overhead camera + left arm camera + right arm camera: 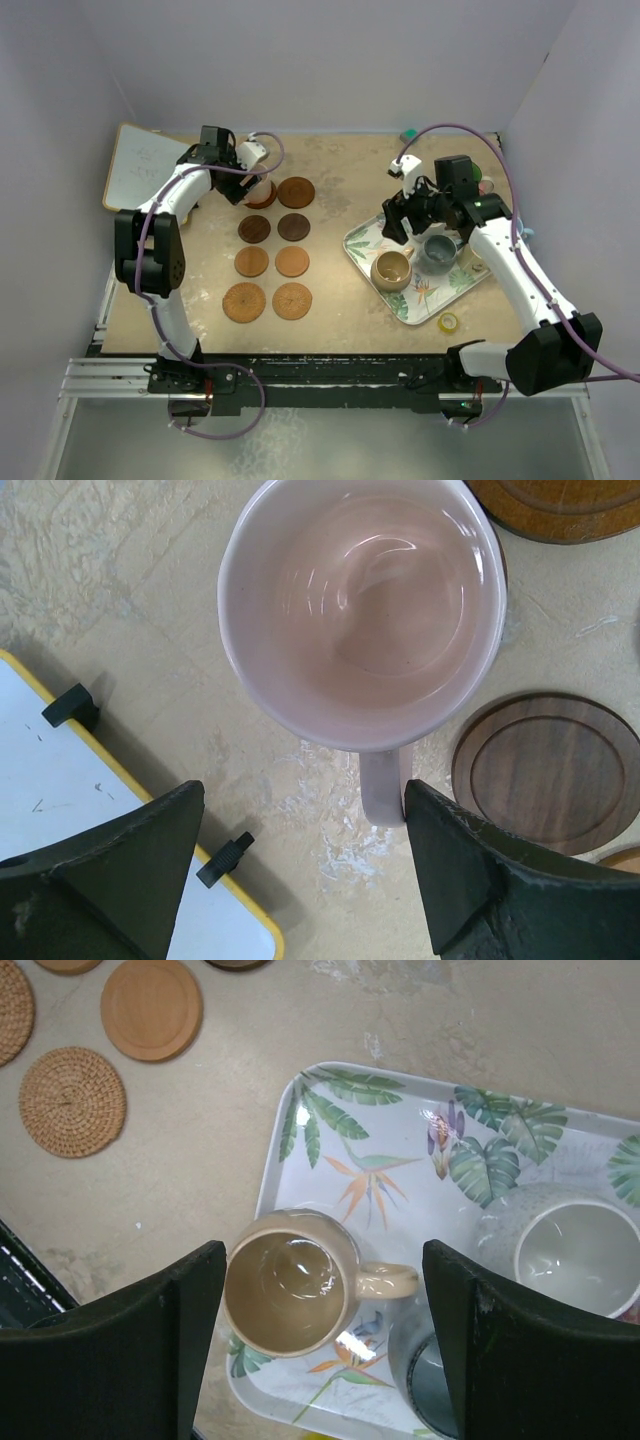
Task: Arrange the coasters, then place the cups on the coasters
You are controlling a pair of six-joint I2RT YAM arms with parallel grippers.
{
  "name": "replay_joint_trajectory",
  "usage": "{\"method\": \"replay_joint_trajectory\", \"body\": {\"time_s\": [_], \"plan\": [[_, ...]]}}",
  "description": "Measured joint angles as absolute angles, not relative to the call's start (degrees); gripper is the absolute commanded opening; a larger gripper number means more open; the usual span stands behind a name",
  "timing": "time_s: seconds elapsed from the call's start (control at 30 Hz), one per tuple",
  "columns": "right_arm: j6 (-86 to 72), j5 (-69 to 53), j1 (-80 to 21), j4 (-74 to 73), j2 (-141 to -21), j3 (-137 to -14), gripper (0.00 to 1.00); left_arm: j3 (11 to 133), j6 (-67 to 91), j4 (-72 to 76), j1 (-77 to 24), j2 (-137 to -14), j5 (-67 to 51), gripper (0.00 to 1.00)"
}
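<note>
Tan cup [285, 1290] sits dead between the spread fingers [150, 1350] of the right hand [320, 1260], handle toward one finger; left hand [303, 800] is released too.

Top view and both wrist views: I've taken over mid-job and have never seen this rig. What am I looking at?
The top view looks down from behind two robot arms bolted at the table's near edge. Each other picture comes from a camera on a wrist, with its two dark fingers at the bottom. Eight coasters lie in two columns. The left gripper is open over a pink mug by the far end of the left column and is not gripping it. The right gripper is open above a tan mug on the leafy tray, beside other mugs. Nothing is held.
</note>
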State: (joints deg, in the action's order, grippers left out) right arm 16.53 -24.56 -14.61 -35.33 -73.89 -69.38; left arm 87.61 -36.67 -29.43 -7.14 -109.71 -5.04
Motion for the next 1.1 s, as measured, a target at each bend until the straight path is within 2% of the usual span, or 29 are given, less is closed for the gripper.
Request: {"method": "replay_joint_trajectory", "body": {"time_s": [0.4, 0.67, 1.1], "plan": [[18.94, -17.3, -14.22, -38.41, -75.53, -72.12, 0.82, 87.46, -36.03, -31.42, -7.11, -107.87, -9.52, 0.78], [28.77, -15.27, -14.17, -44.36, -79.9, -73.8, 0.82, 84.97, -31.73, -32.32, -7.11, -97.1, -16.64, 0.78], [32.86, -12.08, -14.2, -47.13, -80.25, -75.99, 0.82, 74.56, -26.33, -30.55, -7.11, -85.58, -20.82, 0.78]]}}
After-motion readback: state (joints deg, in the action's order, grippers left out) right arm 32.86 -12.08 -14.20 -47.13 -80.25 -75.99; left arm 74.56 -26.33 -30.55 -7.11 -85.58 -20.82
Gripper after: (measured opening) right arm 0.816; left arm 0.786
